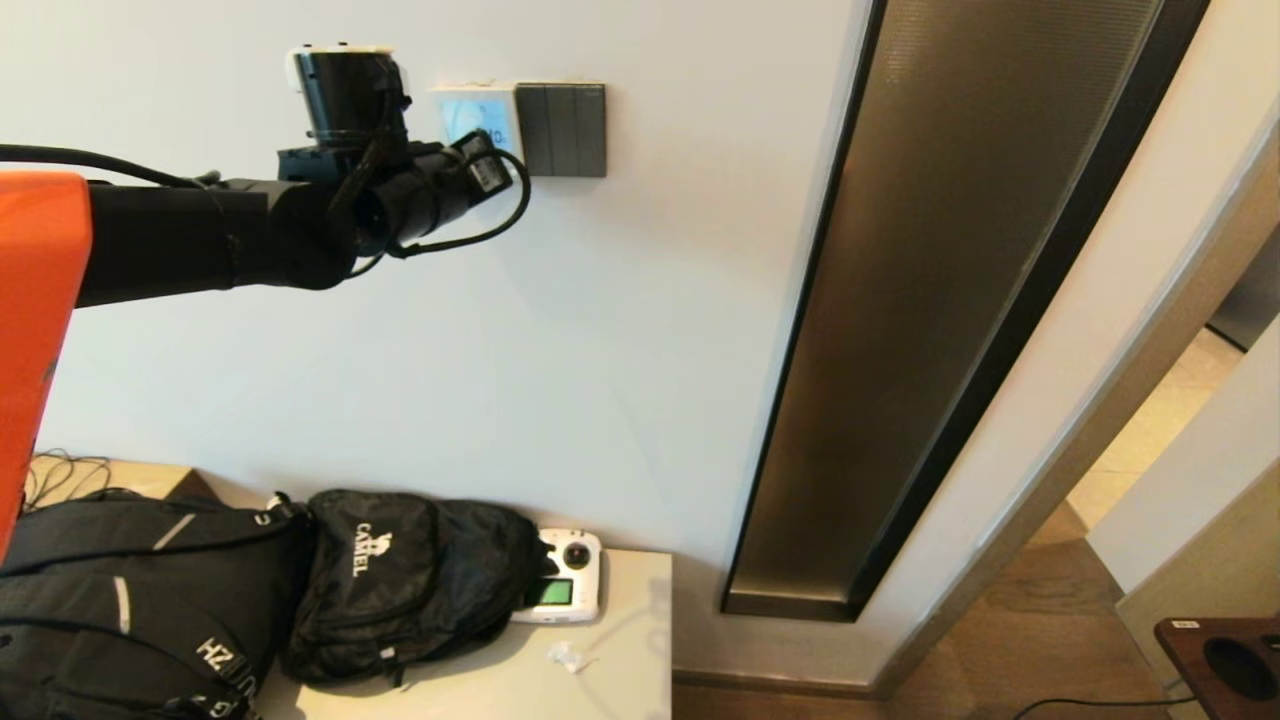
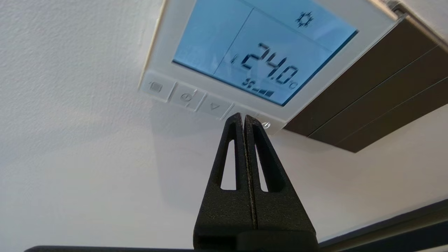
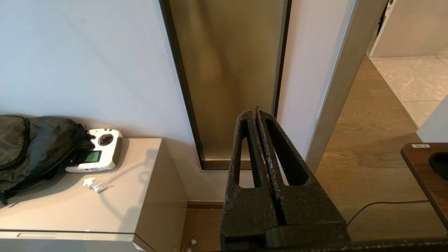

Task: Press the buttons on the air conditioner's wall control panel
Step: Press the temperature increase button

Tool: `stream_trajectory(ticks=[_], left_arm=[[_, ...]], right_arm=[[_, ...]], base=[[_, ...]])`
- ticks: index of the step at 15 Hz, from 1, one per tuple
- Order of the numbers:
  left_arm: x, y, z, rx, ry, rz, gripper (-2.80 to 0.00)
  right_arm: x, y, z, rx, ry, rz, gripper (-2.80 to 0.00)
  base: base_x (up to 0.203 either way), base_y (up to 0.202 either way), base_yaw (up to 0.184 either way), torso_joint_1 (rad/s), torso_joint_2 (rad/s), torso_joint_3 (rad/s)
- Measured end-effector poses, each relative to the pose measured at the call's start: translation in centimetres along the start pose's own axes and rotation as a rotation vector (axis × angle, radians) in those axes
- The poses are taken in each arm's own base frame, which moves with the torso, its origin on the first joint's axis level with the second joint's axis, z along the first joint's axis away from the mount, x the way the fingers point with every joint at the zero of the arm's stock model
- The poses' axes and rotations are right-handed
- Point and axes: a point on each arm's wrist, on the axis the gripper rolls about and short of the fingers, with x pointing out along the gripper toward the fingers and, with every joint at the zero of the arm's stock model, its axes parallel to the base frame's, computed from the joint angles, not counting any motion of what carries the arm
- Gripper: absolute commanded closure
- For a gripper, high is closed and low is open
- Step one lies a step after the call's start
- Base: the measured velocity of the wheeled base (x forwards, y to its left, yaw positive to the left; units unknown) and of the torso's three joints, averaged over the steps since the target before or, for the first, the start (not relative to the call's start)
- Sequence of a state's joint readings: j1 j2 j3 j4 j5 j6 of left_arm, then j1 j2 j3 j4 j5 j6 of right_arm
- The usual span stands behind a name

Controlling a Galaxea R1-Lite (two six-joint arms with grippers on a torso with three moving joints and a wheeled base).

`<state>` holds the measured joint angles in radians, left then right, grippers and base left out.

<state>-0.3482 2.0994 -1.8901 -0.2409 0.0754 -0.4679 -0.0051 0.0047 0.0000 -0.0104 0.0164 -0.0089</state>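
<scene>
The white air conditioner's wall control panel (image 2: 164, 52) hangs on the wall with its screen (image 2: 259, 45) lit pale blue, showing 24.0. It also shows in the head view (image 1: 475, 115), partly behind my left arm. The buttons (image 2: 187, 97) run in a strip below the screen. My left gripper (image 2: 242, 117) is shut and empty, its tips at the button strip between the down-arrow button (image 2: 214, 106) and the last button (image 2: 266, 125); the button under the tips is hidden. My right gripper (image 3: 254, 112) is shut and empty, parked low, out of the head view.
A dark grey three-rocker switch plate (image 1: 565, 130) adjoins the panel's right side. A tall bronze glass strip (image 1: 940, 300) stands further right. Below, a cabinet top (image 1: 620, 660) carries black backpacks (image 1: 400, 580), a white handheld controller (image 1: 560, 590) and a paper scrap (image 1: 568, 657).
</scene>
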Motion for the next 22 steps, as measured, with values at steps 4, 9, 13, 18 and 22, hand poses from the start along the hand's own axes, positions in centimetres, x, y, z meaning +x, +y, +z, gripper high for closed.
stream_trajectory(ticks=[4,9,13,18,22], left_arm=[[1.0,0.2,-0.7,-0.002,0.003,-0.003,0.0],[1.5,0.6,-1.3,-0.004,0.015,0.01,0.0],[0.9,0.4,-0.9,-0.009,0.015,0.011,0.0],[-1.5,0.9,-1.5,-0.013,0.066,0.033,0.0],[-5.3,2.4,-3.9,0.002,0.1,0.046,0.0]], right_arm=[[0.0,0.0,0.0,0.0,0.0,0.001,0.0],[0.0,0.0,0.0,0.0,0.0,0.0,0.0],[0.0,0.0,0.0,0.0,0.0,0.001,0.0],[0.0,0.0,0.0,0.0,0.0,0.001,0.0],[0.0,0.0,0.0,0.0,0.0,0.0,0.0]], base=[[0.0,0.0,0.0,0.0,0.0,0.0],[0.0,0.0,0.0,0.0,0.0,0.0],[0.0,0.0,0.0,0.0,0.0,0.0],[0.0,0.0,0.0,0.0,0.0,0.0],[0.0,0.0,0.0,0.0,0.0,0.0]])
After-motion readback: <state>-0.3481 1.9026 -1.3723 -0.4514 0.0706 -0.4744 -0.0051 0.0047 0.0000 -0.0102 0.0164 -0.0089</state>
